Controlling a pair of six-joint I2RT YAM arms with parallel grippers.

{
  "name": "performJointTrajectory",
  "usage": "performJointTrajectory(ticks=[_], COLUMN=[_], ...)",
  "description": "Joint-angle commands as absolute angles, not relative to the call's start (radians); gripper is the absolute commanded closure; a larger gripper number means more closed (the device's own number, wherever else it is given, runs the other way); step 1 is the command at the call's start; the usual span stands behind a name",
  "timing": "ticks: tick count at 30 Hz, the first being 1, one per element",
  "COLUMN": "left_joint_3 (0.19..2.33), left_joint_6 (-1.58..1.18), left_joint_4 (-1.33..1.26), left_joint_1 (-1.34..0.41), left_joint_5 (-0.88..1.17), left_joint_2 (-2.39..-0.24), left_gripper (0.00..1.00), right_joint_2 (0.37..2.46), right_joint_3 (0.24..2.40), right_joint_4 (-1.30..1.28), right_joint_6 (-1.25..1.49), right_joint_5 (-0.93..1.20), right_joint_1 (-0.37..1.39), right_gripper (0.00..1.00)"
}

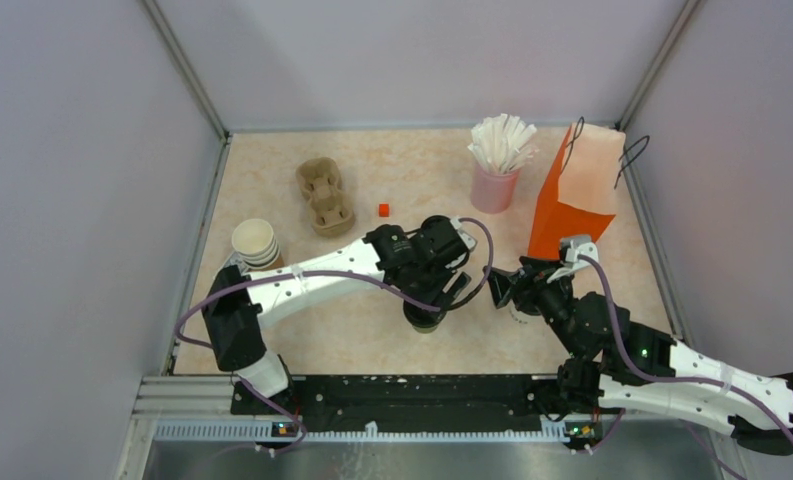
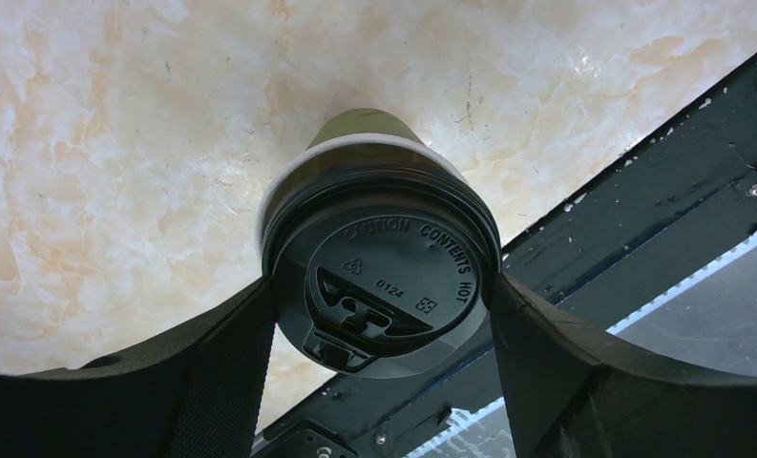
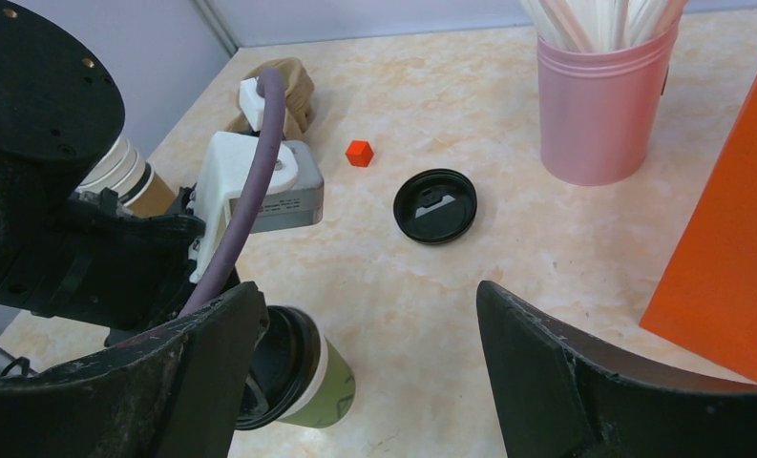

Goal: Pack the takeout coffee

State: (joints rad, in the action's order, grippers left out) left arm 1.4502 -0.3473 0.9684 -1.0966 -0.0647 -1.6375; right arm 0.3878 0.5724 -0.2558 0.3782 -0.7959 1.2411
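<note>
Top external view: the takeout coffee (image 1: 422,320), a small olive-tan paper cup under a round black plastic lid, is found near the front middle of the marbled beige table (image 1: 372,345), mostly covered by the left gripper (image 1: 430,300). The tall orange paper bag (image 1: 572,200) is set well apart at back right, with the right gripper (image 1: 500,290) between the two. Left wrist view: the lid rim is seen pinched between both black fingers (image 2: 231,363), spread wide; the cup is judged held by the lid alone. Right wrist view: the right jaws are seen wide apart with nothing between them. The cup appears tilted, and whether it is lifted cannot be told. A loose second black lid (image 3: 435,205) is noted on the table. Risks: the lid may be pulled off and the coffee spilled, since only the rim is gripped; the right arm may be struck in transit; the bag may be tipped if its edge is caught.
</note>
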Motion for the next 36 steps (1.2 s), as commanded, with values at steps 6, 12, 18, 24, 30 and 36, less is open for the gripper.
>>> performJointTrajectory(ticks=[6, 12, 18, 24, 30, 36], left_joint_3=[1.454, 1.465, 1.487, 1.546, 1.566, 1.516], left_joint_6=[-0.32, -0.319, -0.323, -0.334, -0.369, -0.487], left_joint_4=[0.931, 0.926, 0.941, 0.966, 0.943, 0.924], left_joint_1=[-1.101, -1.102, -1.102, -1.101, -1.102, -1.078], left_joint_5=[-0.041, -0.046, -0.059, -0.102, -0.105, -0.405], left_joint_2=[-1.673, -1.671, -1.673, -1.65, -1.588, -1.457], left_gripper=[0.22, 0.12, 0.01, 0.01, 0.01, 0.01], right_joint_2=[0.379, 0.372, 0.361, 0.343, 0.337, 0.374], right_joint_3=[0.593, 0.59, 0.584, 0.578, 0.57, 0.547], right_joint_4=[-0.237, -0.243, -0.249, -0.259, -0.257, -0.243], right_joint_6=[0.389, 0.393, 0.393, 0.4, 0.404, 0.444], right_joint_5=[-0.793, -0.793, -0.792, -0.79, -0.788, -0.719], right_joint_1=[1.246, 1.246, 1.246, 1.247, 1.246, 1.246], right_gripper=[0.18, 0.17, 0.17, 0.17, 0.17, 0.19])
